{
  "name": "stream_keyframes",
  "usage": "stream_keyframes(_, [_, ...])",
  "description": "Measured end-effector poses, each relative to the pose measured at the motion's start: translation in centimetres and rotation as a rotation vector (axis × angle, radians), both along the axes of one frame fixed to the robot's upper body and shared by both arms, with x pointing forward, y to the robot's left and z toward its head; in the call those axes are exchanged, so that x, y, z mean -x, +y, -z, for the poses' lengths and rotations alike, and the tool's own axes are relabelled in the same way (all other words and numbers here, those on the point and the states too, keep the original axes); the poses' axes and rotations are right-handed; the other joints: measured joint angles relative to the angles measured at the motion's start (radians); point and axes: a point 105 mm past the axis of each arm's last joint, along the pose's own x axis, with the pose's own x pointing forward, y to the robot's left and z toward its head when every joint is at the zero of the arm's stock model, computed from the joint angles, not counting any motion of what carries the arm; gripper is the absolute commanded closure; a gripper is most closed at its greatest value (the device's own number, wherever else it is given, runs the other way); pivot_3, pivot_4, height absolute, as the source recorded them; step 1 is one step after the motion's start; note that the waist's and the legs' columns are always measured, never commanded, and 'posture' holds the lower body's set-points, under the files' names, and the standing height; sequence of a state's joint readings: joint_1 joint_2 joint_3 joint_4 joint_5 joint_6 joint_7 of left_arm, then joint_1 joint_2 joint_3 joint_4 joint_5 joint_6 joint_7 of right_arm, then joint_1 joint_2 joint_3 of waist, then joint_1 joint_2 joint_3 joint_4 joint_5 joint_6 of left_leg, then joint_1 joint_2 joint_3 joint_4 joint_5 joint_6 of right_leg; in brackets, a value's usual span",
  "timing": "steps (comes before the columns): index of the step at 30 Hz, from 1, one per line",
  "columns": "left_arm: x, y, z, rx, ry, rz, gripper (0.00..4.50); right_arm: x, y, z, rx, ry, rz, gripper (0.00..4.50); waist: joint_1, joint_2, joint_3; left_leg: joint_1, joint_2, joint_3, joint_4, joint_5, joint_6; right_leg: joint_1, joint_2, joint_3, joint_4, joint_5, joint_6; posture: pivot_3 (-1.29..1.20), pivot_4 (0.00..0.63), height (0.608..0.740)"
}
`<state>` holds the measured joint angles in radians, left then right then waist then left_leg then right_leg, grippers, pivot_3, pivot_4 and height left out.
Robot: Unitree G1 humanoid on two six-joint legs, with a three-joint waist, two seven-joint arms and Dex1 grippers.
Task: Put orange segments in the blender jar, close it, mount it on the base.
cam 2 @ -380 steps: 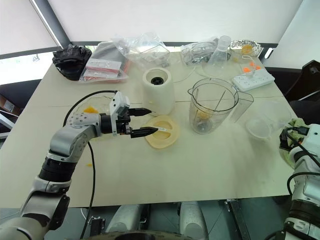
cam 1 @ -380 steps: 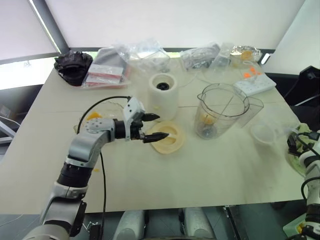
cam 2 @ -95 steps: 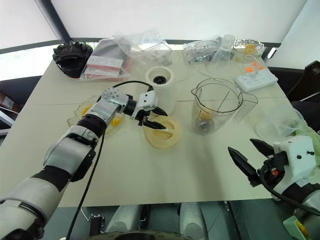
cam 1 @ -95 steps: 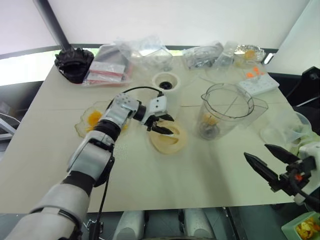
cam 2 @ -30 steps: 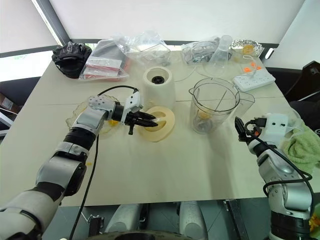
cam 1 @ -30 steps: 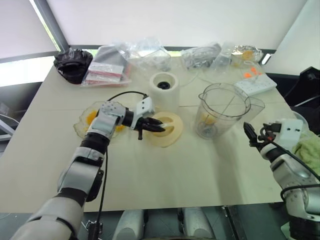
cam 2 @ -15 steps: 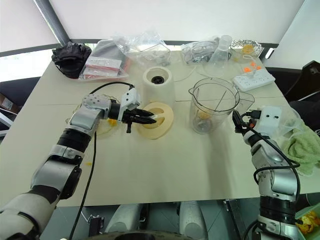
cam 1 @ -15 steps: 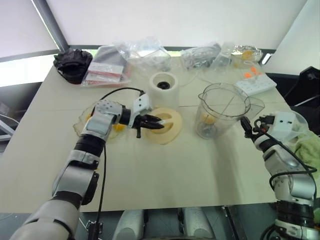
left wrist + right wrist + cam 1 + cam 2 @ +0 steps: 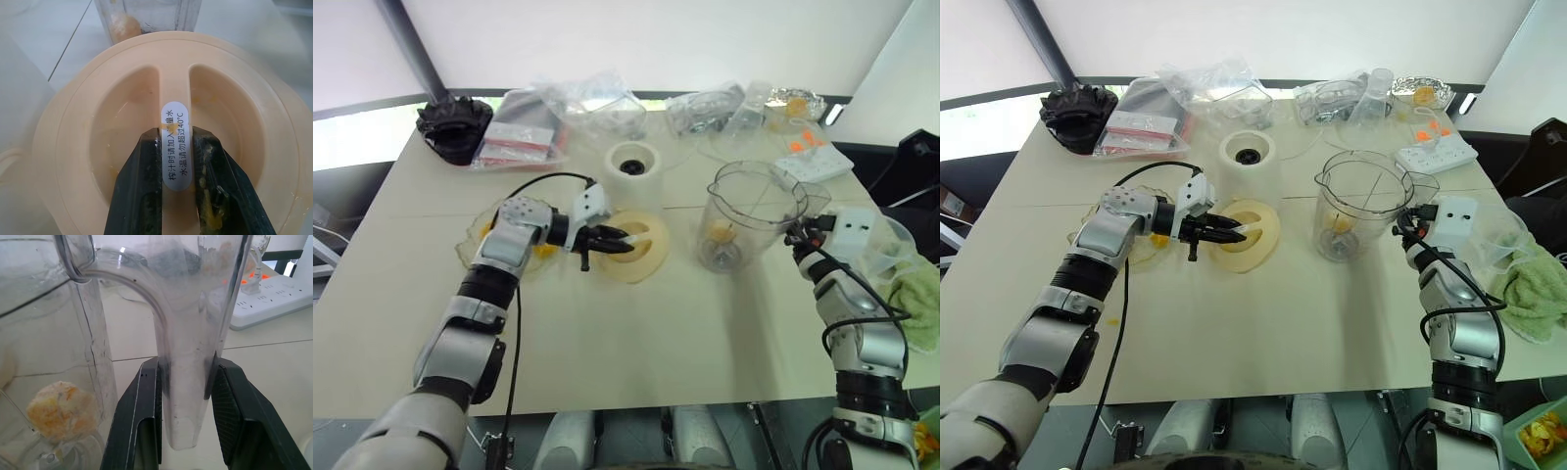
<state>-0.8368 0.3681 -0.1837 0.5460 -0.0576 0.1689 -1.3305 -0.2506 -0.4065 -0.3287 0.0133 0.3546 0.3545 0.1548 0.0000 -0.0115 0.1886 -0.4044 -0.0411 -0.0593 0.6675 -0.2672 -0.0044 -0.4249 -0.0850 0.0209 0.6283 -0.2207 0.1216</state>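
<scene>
— Blender jar [image 9: 1359, 201]: where is it kept?
— On the bench [image 9: 1263, 323], handle clamped by the right gripper [image 9: 185, 382] (segment [image 9: 61, 409] inside); cream lid's [image 9: 122, 127] ridge is pinched by the left gripper [image 9: 177, 147].

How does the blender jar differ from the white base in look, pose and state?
The blender jar is clear plastic, so an orange segment shows at its bottom; the base is opaque white with a dark socket on top. The jar has a handle, which the right gripper clamps; the base has none and nothing touches it. The jar is taller and tapers; the base is squat. Both stand upright on the table, apart from each other.
</scene>
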Motion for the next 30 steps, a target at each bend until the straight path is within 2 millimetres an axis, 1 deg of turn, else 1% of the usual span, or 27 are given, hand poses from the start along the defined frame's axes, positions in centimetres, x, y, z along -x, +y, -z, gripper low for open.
stream_keyframes(5, [-0.1, 0.0, -0.2, 0.004, -0.004, -0.001, 4.21, 0.2, 0.6, 0.0, -0.005, -0.002, -0.012, 3.70, -0.010, 0.000, 0.000, 0.000, 0.000, 0.000, 0.000, 0.000, 0.000, 0.000, 0.000, 0.000, 0.000, 0.000, 0.000, 0.00, 0.150, 0.740])
stream_keyframes(7, [-0.2, 0.0, -0.9, 0.009, -0.011, 0.003, 4.21, 0.7, 1.0, 0.1, -0.010, -0.003, -0.012, 3.70, -0.012, 0.000, 0.000, -0.001, 0.000, 0.000, 0.000, 0.000, 0.000, -0.001, 0.000, 0.000, 0.000, 0.000, 0.000, 0.00, 0.150, 0.740])
stream_keyframes(8, [-0.4, 0.1, -1.7, 0.009, -0.020, 0.005, 4.21, 0.9, 1.4, 0.2, -0.018, 0.001, -0.014, 3.70, -0.013, 0.000, 0.000, -0.001, 0.000, 0.000, 0.000, 0.000, 0.000, -0.001, 0.000, 0.000, 0.000, 0.000, 0.000, 0.00, 0.150, 0.740])
stream_keyframes(10, [-0.9, 0.2, -3.8, 0.023, -0.057, 0.009, 4.21, 1.5, 2.7, 0.5, -0.034, 0.003, -0.035, 3.70, -0.014, 0.000, 0.000, -0.001, 0.000, 0.000, -0.001, 0.000, 0.000, -0.002, 0.000, 0.000, 0.001, 0.000, 0.000, 0.00, 0.150, 0.740])
stream_keyframes(12, [-1.2, 0.1, -6.2, 0.057, -0.082, 0.012, 4.21, 2.1, 4.3, 0.5, -0.033, 0.004, -0.078, 3.70, -0.017, 0.000, 0.000, -0.001, 0.000, 0.000, -0.001, 0.000, 0.000, -0.002, 0.001, 0.001, 0.001, 0.000, 0.000, 0.00, 0.150, 0.740])
stream_keyframes(14, [-1.3, 0.3, -7.9, 0.080, -0.095, 0.014, 4.21, 2.5, 6.0, 0.9, -0.043, 0.022, -0.126, 3.70, -0.020, 0.001, 0.000, 0.000, 0.000, 0.000, -0.001, 0.000, 0.000, -0.002, 0.001, 0.001, 0.001, 0.000, 0.000, 0.00, 0.150, 0.740])
stream_keyframes(16, [-1.4, 0.9, -8.6, 0.088, -0.091, 0.000, 4.21, 2.7, 6.8, 0.9, -0.050, 0.028, -0.143, 3.70, -0.019, 0.003, 0.000, 0.000, 0.000, 0.000, -0.001, 0.000, 0.000, -0.002, 0.001, 0.001, 0.001, 0.000, 0.000, 0.00, 0.150, 0.740])
stream_keyframes(19, [-1.3, 1.1, -9.4, 0.111, -0.066, 0.001, 4.21, 3.1, 7.3, 0.6, -0.044, 0.024, -0.152, 3.70, -0.013, 0.002, 0.000, -0.001, 0.000, 0.000, 0.000, 0.000, 0.000, -0.002, 0.001, 0.001, 0.001, 0.000, 0.000, 0.00, 0.150, 0.740])
stream_keyframes(21, [-1.2, 0.6, -11.4, 0.154, -0.070, 0.023, 4.21, 3.2, 8.3, 0.3, -0.024, 0.021, -0.177, 3.70, -0.011, 0.001, 0.001, -0.002, 0.000, 0.000, 0.000, 0.000, 0.000, -0.003, 0.001, 0.001, 0.001, 0.000, 0.000, 0.00, 0.150, 0.740])
stream_keyframes(24, [-0.4, -0.8, -15.3, 0.203, -0.126, 0.103, 4.21, 3.3, 10.0, 0.5, 0.002, 0.034, -0.232, 3.70, -0.014, 0.002, 0.001, -0.002, 0.000, 0.000, 0.000, 0.000, 0.000, -0.003, 0.001, 0.001, 0.000, 0.000, 0.000, 0.00, 0.150, 0.740])
stream_keyframes(25, [0.0, -1.1, -16.2, 0.217, -0.135, 0.127, 4.21, 3.3, 10.3, 0.6, 0.005, 0.041, -0.244, 3.70, -0.015, 0.002, 0.001, -0.002, 0.000, 0.000, 0.000, 0.000, 0.000, -0.003, 0.001, 0.001, 0.001, 0.000, 0.000, 0.00, 0.150, 0.740])
stream_keyframes(27, [0.3, -1.3, -16.8, 0.227, -0.132, 0.156, 4.21, 3.4, 10.4, 0.8, 0.008, 0.046, -0.246, 3.70, -0.017, 0.002, 0.000, -0.001, 0.000, 0.000, 0.000, 0.000, 0.000, -0.003, 0.001, 0.001, 0.001, 0.000, 0.000, 0.00, 0.150, 0.740])
stream_keyframes(30, [0.5, -1.6, -16.5, 0.226, -0.105, 0.180, 4.21, 3.4, 10.5, 0.6, 0.020, 0.045, -0.244, 3.70, -0.018, 0.002, 0.001, -0.002, 0.000, 0.000, 0.000, 0.000, 0.000, -0.003, 0.001, 0.001, 0.001, 0.000, 0.000, 0.00, 0.150, 0.740])
